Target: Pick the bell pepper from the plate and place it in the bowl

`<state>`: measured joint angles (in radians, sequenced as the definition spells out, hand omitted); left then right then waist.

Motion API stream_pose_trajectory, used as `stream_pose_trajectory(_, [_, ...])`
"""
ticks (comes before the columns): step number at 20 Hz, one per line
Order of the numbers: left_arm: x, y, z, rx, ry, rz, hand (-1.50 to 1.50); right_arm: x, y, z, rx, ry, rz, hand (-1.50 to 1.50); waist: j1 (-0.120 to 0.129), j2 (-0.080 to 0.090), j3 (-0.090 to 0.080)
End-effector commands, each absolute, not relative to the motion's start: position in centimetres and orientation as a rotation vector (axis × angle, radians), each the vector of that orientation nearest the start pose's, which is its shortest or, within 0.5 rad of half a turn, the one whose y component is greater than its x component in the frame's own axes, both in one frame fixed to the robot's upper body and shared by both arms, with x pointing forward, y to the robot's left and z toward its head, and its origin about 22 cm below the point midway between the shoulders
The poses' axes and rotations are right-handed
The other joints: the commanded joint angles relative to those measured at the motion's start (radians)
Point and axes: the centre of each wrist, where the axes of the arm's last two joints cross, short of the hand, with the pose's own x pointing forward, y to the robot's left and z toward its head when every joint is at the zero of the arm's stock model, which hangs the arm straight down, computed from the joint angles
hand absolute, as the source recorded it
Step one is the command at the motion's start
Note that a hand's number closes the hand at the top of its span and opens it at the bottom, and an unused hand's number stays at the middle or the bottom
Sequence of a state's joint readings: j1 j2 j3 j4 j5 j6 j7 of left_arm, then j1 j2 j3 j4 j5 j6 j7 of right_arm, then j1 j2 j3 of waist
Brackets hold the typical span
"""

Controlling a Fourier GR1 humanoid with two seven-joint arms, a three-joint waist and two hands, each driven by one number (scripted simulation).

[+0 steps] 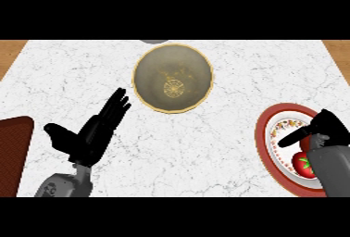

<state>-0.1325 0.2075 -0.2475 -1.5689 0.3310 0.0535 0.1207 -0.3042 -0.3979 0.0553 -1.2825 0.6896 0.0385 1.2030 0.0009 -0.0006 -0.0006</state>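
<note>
Right robot hand (pixel 321 129) curled over the bell pepper (pixel 305 165) on the plate (pixel 263 139); no writing.

Counting it all up: one bowl (pixel 173 77), one plate (pixel 268 149), and one bell pepper (pixel 305 165) sitting on that plate. Two hands (pixel 92 131) total, left plus right (pixel 318 129). One brown tray-ish thing (pixel 14 152) at the left edge, one marble counter (pixel 205 139).

White grey-veined marble counter top (pixel 226 139), on which are set: olive-brown round bowl with gold rim (pixel 173 78), centre rear; red-rimmed white patterned plate (pixel 268 152), right; dark reddish-brown board (pixel 12 152), left edge
</note>
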Motion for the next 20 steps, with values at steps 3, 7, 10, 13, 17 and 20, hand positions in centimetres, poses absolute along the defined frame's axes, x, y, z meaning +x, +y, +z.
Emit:
stream_pose_trajectory(3, [26.9, 20.9, 2.6, -0.263, -1.485, -0.117, 0.00, 30.8, -30.9, 1.5, -1.097, -0.164, 0.199, -1.50, -0.001, 0.002, 0.000])
stream_pose_trajectory(7, [26.3, 21.1, 2.2, -0.285, -1.463, -0.149, 0.00, 32.2, -30.1, 3.3, -1.109, -0.268, 0.215, 1.50, 0.001, 0.001, 0.000])
stream_pose_trajectory(10, [26.5, 19.4, 2.6, -0.274, -1.475, -0.128, 0.00, 32.0, -30.8, 3.5, -1.123, -0.272, 0.259, 1.50, 0.000, 0.000, 0.000])
stream_pose_trajectory(13, [27.4, 20.3, 1.4, -0.269, -1.482, -0.125, 0.00, 30.7, -32.5, 1.6, -1.135, -0.274, 0.284, 1.50, -0.003, 0.001, 0.000])
stream_pose_trajectory(17, [26.4, 19.6, 2.4, -0.292, -1.474, -0.139, 0.00, 32.7, -30.5, 2.3, -1.155, -0.284, 0.326, 1.50, 0.003, 0.001, 0.001])
stream_pose_trajectory(20, [25.6, 20.8, 3.0, -0.286, -1.470, -0.127, 0.00, 32.6, -28.4, 1.1, -1.172, -0.276, 0.319, 1.50, 0.006, 0.000, 0.001])
